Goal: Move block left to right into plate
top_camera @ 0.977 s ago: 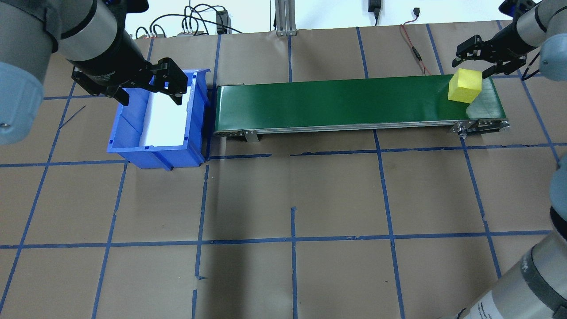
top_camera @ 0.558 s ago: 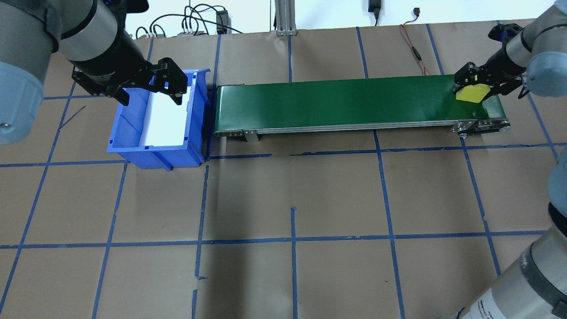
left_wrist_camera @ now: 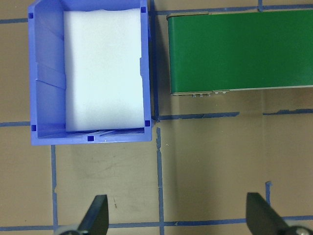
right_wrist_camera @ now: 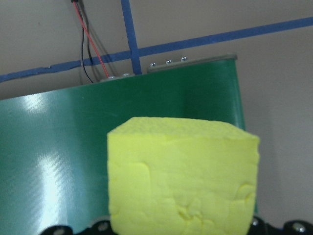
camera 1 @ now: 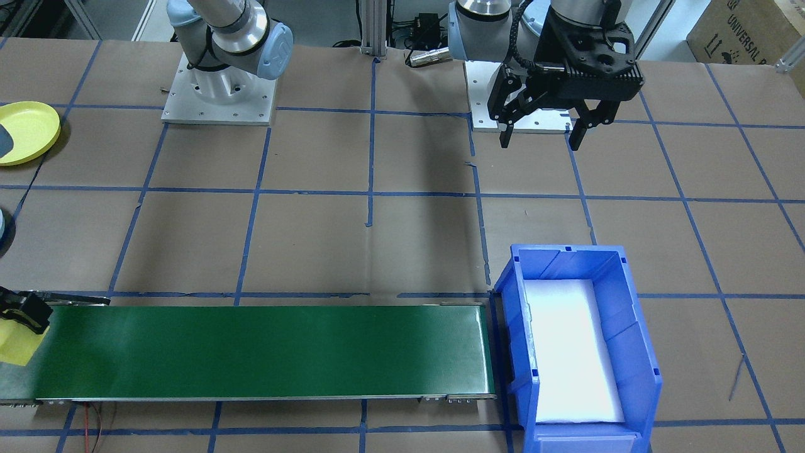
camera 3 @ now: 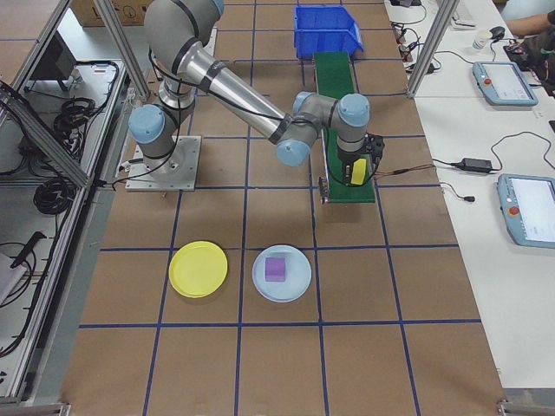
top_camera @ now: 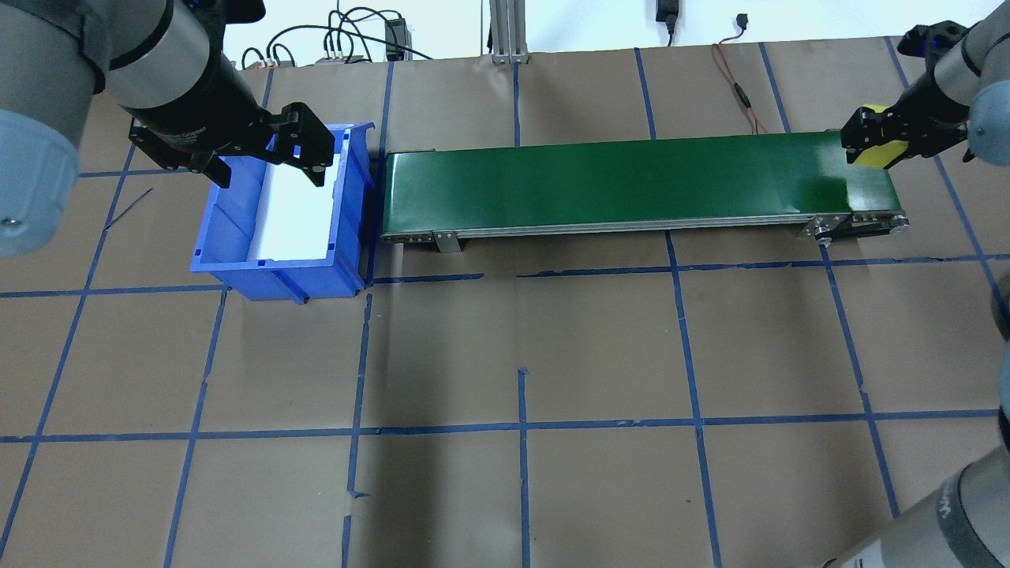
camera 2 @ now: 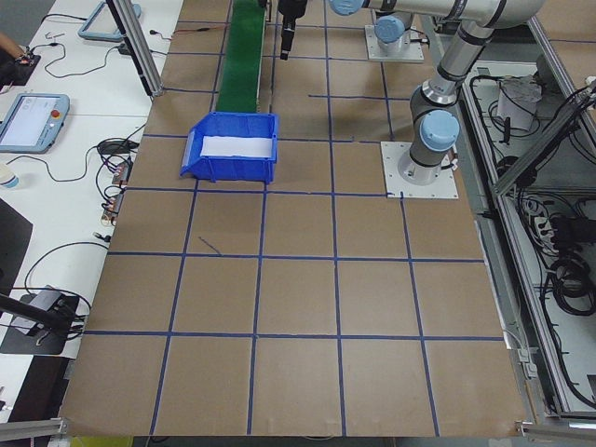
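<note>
The yellow block is at the right end of the green conveyor belt, and my right gripper is shut on it from above. The right wrist view is filled by the block, with the belt behind it. From the front, the block shows at the belt's left end. The yellow plate lies on the table nearer the robot, also seen as the plate. My left gripper hangs open and holds nothing above the open table beside the blue bin.
The blue bin with a white liner butts against the belt's other end. A pale blue plate holding a purple block sits beside the yellow plate. Red and black wires run behind the belt.
My right gripper came down over the yellow block, shut on it and shifted it a little to the right at the belt's end. The left arm stayed still.
</note>
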Controlling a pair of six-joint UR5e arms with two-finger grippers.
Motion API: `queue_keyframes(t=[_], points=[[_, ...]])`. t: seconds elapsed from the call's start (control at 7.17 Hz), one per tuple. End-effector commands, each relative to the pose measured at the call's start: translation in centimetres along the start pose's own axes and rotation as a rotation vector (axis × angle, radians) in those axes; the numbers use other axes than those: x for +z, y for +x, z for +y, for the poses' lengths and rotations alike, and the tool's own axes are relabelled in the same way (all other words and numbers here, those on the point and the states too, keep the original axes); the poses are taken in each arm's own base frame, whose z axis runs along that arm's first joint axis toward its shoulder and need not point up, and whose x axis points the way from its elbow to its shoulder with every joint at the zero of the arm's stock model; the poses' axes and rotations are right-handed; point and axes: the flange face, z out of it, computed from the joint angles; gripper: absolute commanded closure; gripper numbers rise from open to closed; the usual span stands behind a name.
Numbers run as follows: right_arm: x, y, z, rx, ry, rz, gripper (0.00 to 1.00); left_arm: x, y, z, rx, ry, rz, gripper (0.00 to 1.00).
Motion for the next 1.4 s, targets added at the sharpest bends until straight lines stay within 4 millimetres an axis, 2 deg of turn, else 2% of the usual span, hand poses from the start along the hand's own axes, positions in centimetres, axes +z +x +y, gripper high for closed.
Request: queue_keyframes(t=[0.0,0.14,0.28,0.42,0.56,0.7,0.84,0.98,1.12,1.26], points=[[-6.9,5.1,6.6,-0.026,-0.104,0.036,0.78,0.0,0.0,0.0,0.000,0.000,0.000,0.00],[-7.0,9.5,11.2,-0.074,-0.166,-0.003,0.77,0.0,0.0,0.0,-0.002,0.000,0.000,0.00],[-5.7,15.2,15.3,-0.050,-0.193,-0.036,0.77,0.0,0.1,0.0,-0.002,0.000,-0.001,0.00],[-4.9,18.8,18.2,-0.059,-0.203,-0.052,0.77,-0.1,0.1,0.0,-0.003,0.002,-0.001,0.00],[-4.1,24.7,23.6,0.031,-0.242,-0.074,0.77,0.0,0.1,0.0,-0.003,0.000,0.000,0.00],[-1.8,28.0,29.7,0.113,-0.257,-0.137,0.77,-0.1,0.1,0.0,-0.003,0.005,0.000,0.00],[-0.9,31.2,34.4,0.144,-0.216,-0.118,0.77,-0.3,0.1,-0.1,-0.003,0.011,0.000,0.00],[-0.7,33.3,38.0,0.190,-0.196,-0.123,0.77,-0.3,0.0,-0.2,-0.003,0.009,0.000,0.00],[-1.2,34.2,39.1,0.200,-0.191,-0.116,0.77,-0.2,0.1,-0.2,0.000,0.011,0.000,0.00],[-0.8,34.5,39.3,0.202,-0.192,-0.125,0.70,-0.2,0.1,-0.2,-0.002,0.012,0.002,0.00]])
